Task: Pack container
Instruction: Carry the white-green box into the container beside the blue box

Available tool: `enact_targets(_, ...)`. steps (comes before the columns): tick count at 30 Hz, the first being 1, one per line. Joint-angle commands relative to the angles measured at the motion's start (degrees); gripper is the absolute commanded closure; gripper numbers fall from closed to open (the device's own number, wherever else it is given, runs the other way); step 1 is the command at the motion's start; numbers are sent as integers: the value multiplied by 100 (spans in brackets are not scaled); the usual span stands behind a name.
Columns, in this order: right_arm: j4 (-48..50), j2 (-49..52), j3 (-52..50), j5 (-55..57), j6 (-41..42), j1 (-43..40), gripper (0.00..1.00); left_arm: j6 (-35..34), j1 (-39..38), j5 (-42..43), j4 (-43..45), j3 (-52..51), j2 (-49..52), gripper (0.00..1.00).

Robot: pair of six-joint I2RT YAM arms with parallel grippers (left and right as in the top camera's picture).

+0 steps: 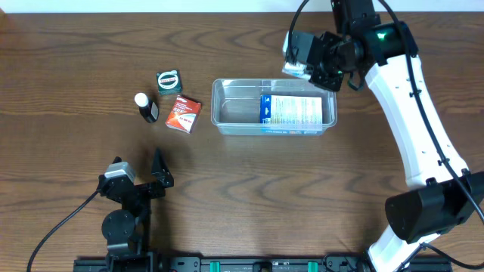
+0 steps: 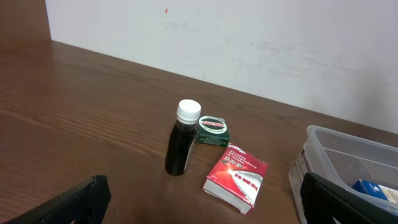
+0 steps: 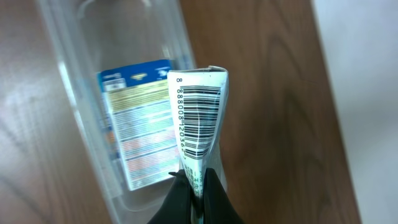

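Right wrist, hand [image 3: 196,182] pinching barcoded packet [image 3: 200,115]

Box [image 1: 296,111] in container [image 1: 229,113], bottle [image 1: 147,108] left of container

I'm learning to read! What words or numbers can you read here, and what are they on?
"8 888008" beside the barcode on the white packet in the right pincer; later digits unclear.
Red box: writing blurred.
Green box: label blurred.
Blue-and-white box in the tub: print too small.
Bottle: no writing visible.
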Motion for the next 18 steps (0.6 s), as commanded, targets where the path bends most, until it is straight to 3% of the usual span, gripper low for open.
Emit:
enact_targets(1, -39, 61, -221, -372, -404, 4, 99, 76, 42, -66, -216, -90, -9, 2)
enact_targets(7, 66, 70, -697, -739, -992, -2, 99, 76, 42, -68, -216, -90, -9, 2)
enact_targets(18, 1305, 76, -1746, -793, -1038, -22, 99, 76, 42, -68, -216, -90, -9, 2)
